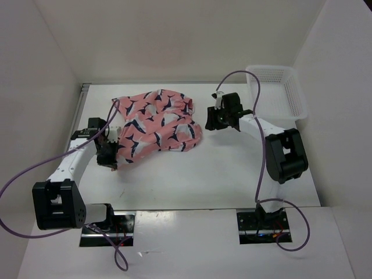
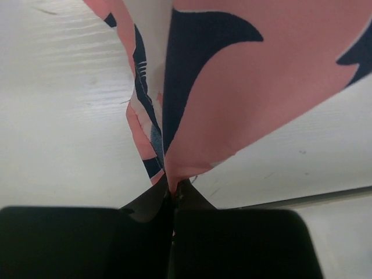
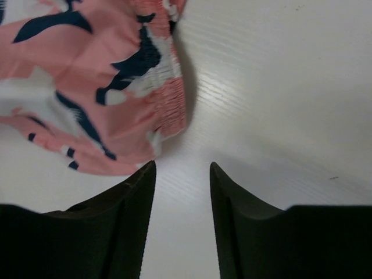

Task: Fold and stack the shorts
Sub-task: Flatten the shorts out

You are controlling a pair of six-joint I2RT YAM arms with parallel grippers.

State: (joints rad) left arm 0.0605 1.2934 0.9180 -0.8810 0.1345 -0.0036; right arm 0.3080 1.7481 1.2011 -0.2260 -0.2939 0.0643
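Note:
The coral-pink shorts with navy-and-white whale shapes lie crumpled on the white table, left of centre. My left gripper is at their lower left corner, shut on a pinch of the fabric; in the left wrist view the cloth rises from between the closed fingertips. My right gripper sits just right of the shorts, open and empty. In the right wrist view the gathered waistband lies just ahead and left of the open fingers, not between them.
A white plastic mesh basket stands at the back right, tilted against the wall. White walls close in the table on the left, back and right. Purple cables loop from both arms.

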